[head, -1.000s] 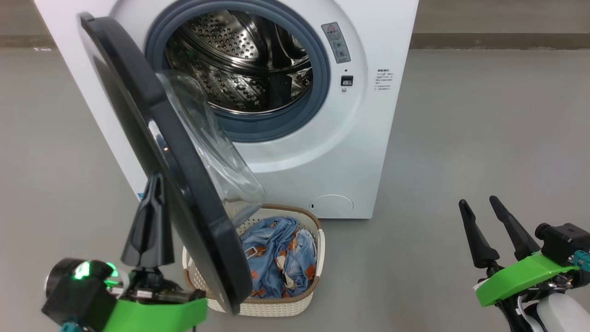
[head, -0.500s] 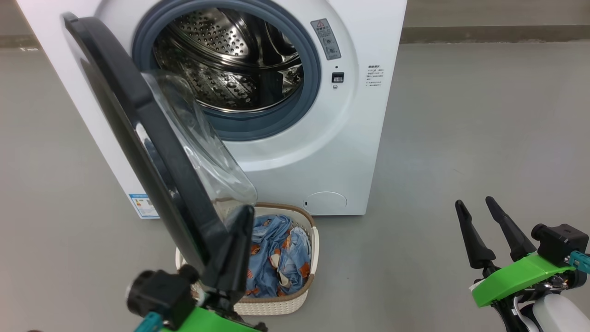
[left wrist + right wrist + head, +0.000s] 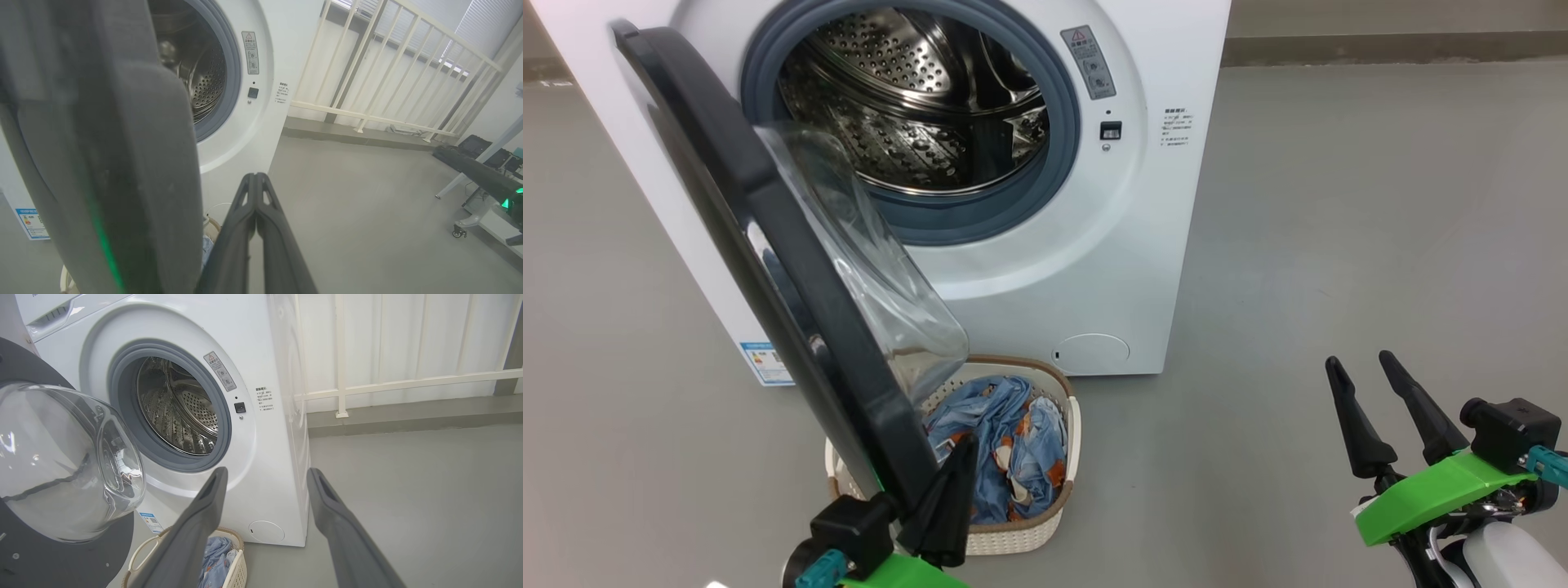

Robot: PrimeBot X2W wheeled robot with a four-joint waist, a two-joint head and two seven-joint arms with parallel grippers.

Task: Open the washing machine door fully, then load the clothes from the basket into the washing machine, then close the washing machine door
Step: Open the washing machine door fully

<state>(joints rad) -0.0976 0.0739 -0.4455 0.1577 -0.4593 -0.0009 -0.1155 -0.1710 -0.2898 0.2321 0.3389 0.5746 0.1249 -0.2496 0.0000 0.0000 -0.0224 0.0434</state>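
The white washing machine [image 3: 1143, 245] shows its steel drum [image 3: 915, 106] through the open front. The washing machine door [image 3: 768, 245] swings out to the left about halfway, black rim edge-on, with its glass bowl [image 3: 882, 278] facing the drum. Below it the basket [image 3: 1021, 535] sits on the floor holding the blue bear-print clothes [image 3: 1005, 441]. My left gripper [image 3: 964, 447] is shut and empty, beside the door's lower rim and over the basket's front. In the left wrist view the left gripper [image 3: 255, 176] sits right of the door [image 3: 102, 143]. My right gripper [image 3: 1357, 360] stands open and empty at lower right, well away from the machine.
Grey floor [image 3: 1339, 204] stretches to the right of the machine. A white railing [image 3: 367, 81] runs along the wall behind it. A dark bar with a green light and a wheeled stand [image 3: 478, 212] are at the far right of the left wrist view.
My left gripper has swung from the door's outer left side, under its lower edge, to the basket side. The head camera has shifted a little. The right arm holds still.
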